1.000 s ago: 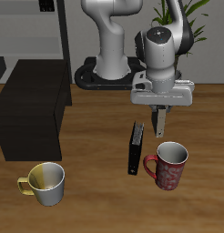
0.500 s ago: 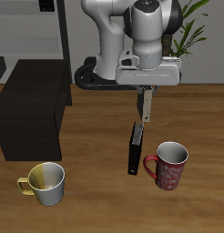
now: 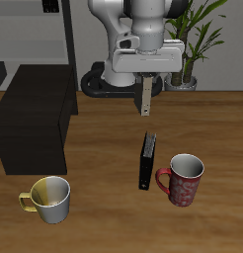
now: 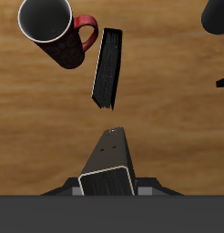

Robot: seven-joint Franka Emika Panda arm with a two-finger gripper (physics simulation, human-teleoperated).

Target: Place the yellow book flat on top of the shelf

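Observation:
My gripper (image 3: pixel 146 83) is shut on the yellow book (image 3: pixel 146 98), a thin tan book that hangs edge-down from the fingers, well above the table. In the wrist view the held book (image 4: pixel 109 168) shows its greyish edge, with the table far below it. The shelf (image 3: pixel 35 121) is the low blackish-brown cabinet at the table's side, with a bare flat top. The gripper is apart from it, over the middle of the table and higher than its top.
A black book (image 3: pixel 145 161) stands on edge on the table below the gripper, also seen in the wrist view (image 4: pixel 106 67). A red mug (image 3: pixel 183 179) stands beside it. A yellow-and-white mug (image 3: pixel 49 198) sits near the front edge. A tall thin-framed rack (image 3: pixel 66 40) stands behind the shelf.
The gripper has risen with the yellow book and moved back and toward the shelf's side, away from the red mug. The black book and mugs have not moved.

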